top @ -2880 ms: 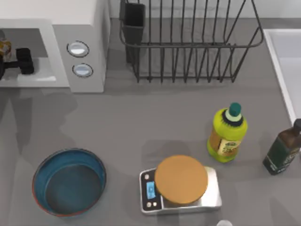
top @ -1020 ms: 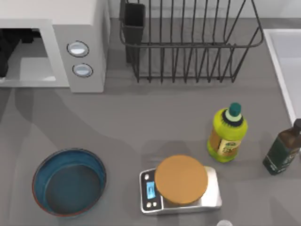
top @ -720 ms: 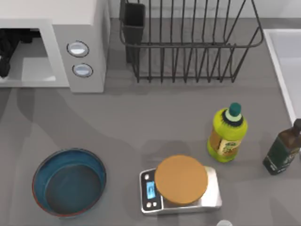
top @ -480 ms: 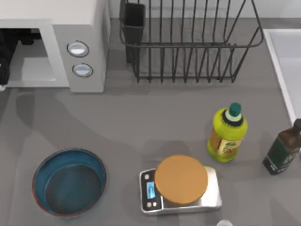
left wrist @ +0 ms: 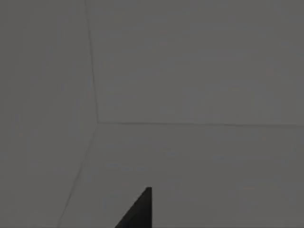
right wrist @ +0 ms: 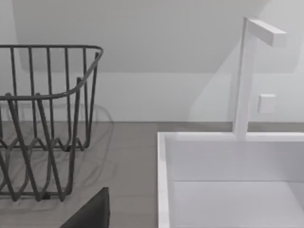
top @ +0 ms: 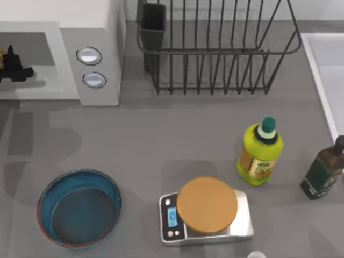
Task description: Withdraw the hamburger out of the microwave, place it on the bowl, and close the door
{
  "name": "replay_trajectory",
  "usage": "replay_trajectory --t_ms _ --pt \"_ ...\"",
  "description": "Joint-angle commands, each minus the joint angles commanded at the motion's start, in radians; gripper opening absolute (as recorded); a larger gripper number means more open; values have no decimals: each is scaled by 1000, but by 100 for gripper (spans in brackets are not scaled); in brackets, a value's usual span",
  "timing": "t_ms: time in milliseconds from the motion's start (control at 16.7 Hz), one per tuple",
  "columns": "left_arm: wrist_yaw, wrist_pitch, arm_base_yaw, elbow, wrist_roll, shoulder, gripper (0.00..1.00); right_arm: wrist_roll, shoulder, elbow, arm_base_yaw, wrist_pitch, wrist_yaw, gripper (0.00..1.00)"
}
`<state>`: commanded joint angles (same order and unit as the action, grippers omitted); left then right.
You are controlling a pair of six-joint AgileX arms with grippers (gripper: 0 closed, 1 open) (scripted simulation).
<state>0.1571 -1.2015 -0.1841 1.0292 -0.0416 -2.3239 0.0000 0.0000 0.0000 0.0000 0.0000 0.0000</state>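
The white-grey microwave stands at the back left with its cavity open; the door is out of view. At the cavity's left end my left gripper shows as a small black shape. Touching it at the picture's edge is an orange sliver, the hamburger. The left wrist view looks at the cavity's bare grey walls past one dark fingertip. The teal-blue bowl with its reddish rim sits empty at the front left. My right arm is parked off the front right, with one dark fingertip at the edge of its wrist view.
A black wire rack stands behind the table's middle. A silver scale with a tan disc sits at the front centre. A yellow-green bottle and a dark bottle stand to its right, and a white sink is at the right edge.
The dark mass of my left arm at the cavity's left end has given way to the smaller gripper shape, now reaching a little less far right, with the orange sliver beside it.
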Motion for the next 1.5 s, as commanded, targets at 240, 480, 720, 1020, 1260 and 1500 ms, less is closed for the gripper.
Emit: replay_trajectory --t_ms 240,480,720,1020,1260,1500 --pt "53 -68 -25 -191 -33 44 0 0 0 0 0 0 0 100" --pt "87 -63 -32 -268 -56 57 0 0 0 0 0 0 0 100" --pt "88 -61 -33 -270 -57 58 0 0 0 0 0 0 0 100" --pt "84 1 -26 -267 -58 113 0 0 0 0 0 0 0 100" --pt "83 101 -26 -264 -58 210 0 0 0 0 0 0 0 100" --pt "82 194 -26 -260 -59 300 0 0 0 0 0 0 0 100"
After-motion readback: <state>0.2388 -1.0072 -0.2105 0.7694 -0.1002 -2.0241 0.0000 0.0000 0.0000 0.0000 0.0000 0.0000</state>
